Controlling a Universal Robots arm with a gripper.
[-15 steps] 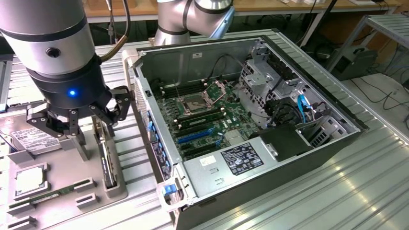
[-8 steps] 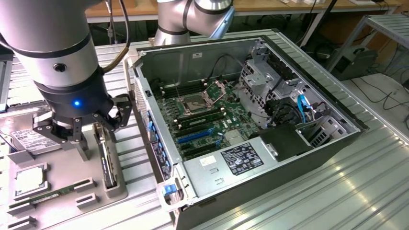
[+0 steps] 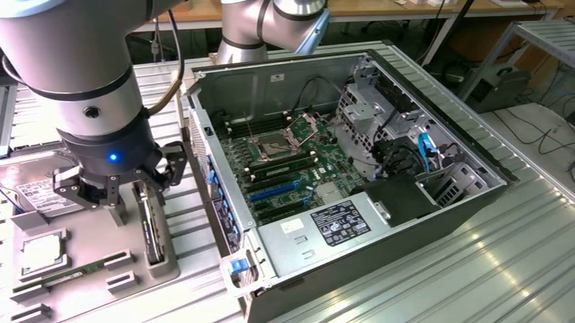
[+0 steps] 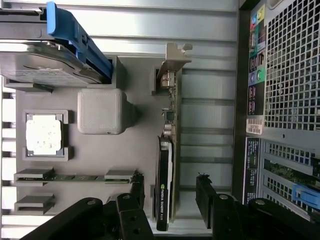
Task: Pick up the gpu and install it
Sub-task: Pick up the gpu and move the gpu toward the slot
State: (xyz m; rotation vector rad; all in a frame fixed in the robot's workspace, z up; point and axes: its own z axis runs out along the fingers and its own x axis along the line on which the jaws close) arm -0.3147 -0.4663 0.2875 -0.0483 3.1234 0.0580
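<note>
While the gpu (image 4: 167, 170) stands unlifted in its slot, step in hand: lining up the grasp.
Gripper (image 4: 170, 200): spread wide but not fully and holding nothing. One finger sits on each side of the card, and neither appears to touch it.
Gpu location: on edge in the grey holder (image 4: 100, 160), toward 8 o'clock in the exterior view, at 9 o'clock from the open computer case (image 3: 359, 168).
Gpu appearance: thin card with a black shroud and a small green-lettered label. It has a green board edge with small components, and a silvery bracket (image 4: 172, 62) at the end away from the fingers.
Neighbours: hard drive (image 4: 45, 65) and memory stick (image 4: 75, 177) in the same holder, apart from the card.
Technique (judgement): centre the card between the fingers and descend square to it. Seat the pads on the flat shroud, not on bare components. Close evenly so the card does not tip in its slot.
</note>
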